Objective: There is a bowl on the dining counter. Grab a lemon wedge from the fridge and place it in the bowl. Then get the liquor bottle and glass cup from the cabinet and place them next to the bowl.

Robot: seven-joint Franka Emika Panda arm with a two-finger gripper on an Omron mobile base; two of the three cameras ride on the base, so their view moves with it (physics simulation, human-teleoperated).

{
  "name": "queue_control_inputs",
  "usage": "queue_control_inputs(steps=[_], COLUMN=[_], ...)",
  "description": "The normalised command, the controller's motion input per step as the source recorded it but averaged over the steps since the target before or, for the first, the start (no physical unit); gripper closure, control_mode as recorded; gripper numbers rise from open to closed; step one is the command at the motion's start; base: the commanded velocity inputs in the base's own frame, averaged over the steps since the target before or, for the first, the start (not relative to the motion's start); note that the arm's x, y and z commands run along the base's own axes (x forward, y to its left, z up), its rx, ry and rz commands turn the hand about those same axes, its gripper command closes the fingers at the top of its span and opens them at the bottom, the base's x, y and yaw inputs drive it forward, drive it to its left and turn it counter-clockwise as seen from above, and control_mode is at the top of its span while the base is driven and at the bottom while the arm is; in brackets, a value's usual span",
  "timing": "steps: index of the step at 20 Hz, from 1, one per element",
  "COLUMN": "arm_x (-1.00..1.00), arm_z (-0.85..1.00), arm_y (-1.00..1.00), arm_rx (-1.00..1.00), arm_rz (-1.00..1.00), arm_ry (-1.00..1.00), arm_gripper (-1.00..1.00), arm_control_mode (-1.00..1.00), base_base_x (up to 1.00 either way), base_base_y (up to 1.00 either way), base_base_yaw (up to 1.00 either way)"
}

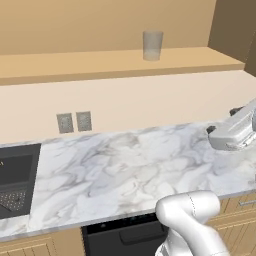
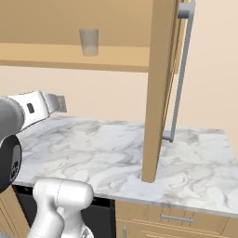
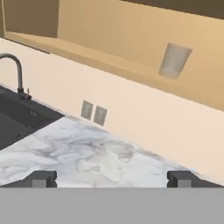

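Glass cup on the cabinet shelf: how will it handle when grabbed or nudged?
The glass cup looks rigid, smooth and clear, so probably slippery and breakable. It stands upright and taller than wide on the cabinet shelf, so a high push might tip it.

Sink (image 3: 17, 118) and faucet (image 3: 15, 72) cut off at hand view's edge.
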Motion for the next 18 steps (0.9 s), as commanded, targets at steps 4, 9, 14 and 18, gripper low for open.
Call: queue_control_inputs(steps=[4, 9, 14, 18], arm_x=[0.08, -0.08, 0.02, 0.22], arm_z=[0.6, 0.01, 0.12, 0.3], arm_y=[0.3, 0.29, -0.04, -0.03], arm_rx=[-0.38, -0.58, -0.5, -0.19], arm_rz=[0.19, 0.21, 0.19, 0.09], arm_ry=[-0.06, -0.18, -0.19, -0.18], arm_gripper=[-1.0, -1.0, -1.0, -1.0], arm_control_mode=[-1.0, -1.0, -1.0, -1.0], base_base_x=[0.0, 0.0, 0.0, 0.0], base_base_y=[0.0, 0.0, 0.0, 0.0], base_base_yaw=[0.0, 0.0, 0.0, 0.0])
